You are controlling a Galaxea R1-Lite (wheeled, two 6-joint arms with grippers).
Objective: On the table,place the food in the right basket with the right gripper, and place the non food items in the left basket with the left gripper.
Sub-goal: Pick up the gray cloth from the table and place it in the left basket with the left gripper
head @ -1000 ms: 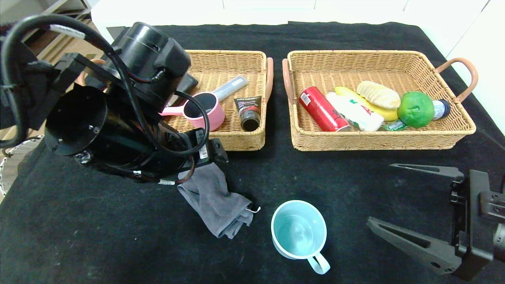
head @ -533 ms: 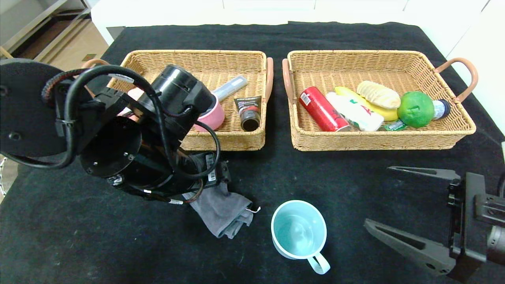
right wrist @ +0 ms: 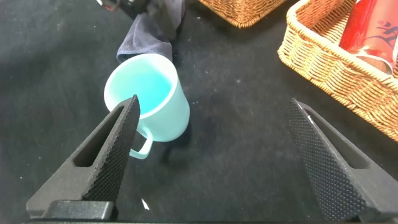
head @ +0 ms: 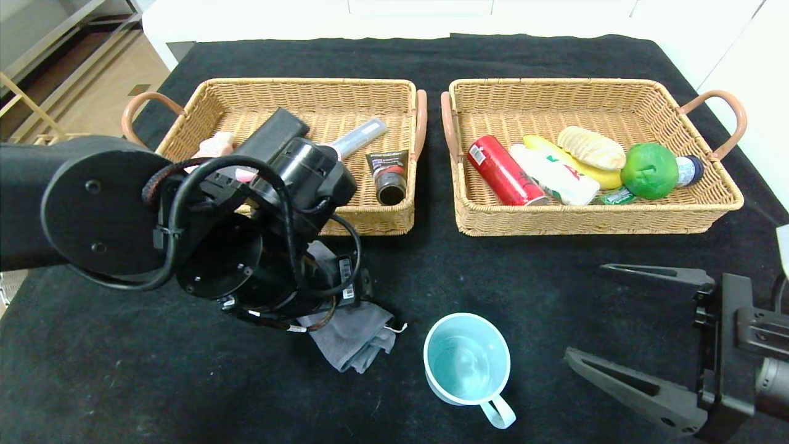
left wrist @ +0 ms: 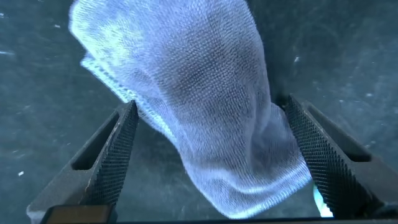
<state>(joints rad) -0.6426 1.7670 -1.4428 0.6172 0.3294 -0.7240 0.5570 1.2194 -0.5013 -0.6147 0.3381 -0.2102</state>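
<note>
A crumpled grey cloth (head: 354,336) lies on the black table (head: 542,271), partly under my left arm's wrist (head: 246,265). In the left wrist view my left gripper (left wrist: 208,104) is open, one finger on each side of the cloth (left wrist: 205,112), not closed on it. The right basket (head: 616,221) holds a red can (head: 502,169), a lime (head: 648,171) and a bread loaf (head: 590,147). The left basket (head: 370,223) holds a black tube (head: 388,176) and a grey tube (head: 360,137). My right gripper (head: 585,312) hangs open and empty at the near right.
A teal mug (head: 467,364) stands upright near the front, between the cloth and the right gripper (right wrist: 214,102). A banana (head: 607,179), a white packet (head: 555,176) and a small bottle (head: 687,169) also lie in the right basket.
My left arm has swung from over the left basket down and nearer, onto the grey cloth, and now covers more of it. The right gripper has barely shifted.
</note>
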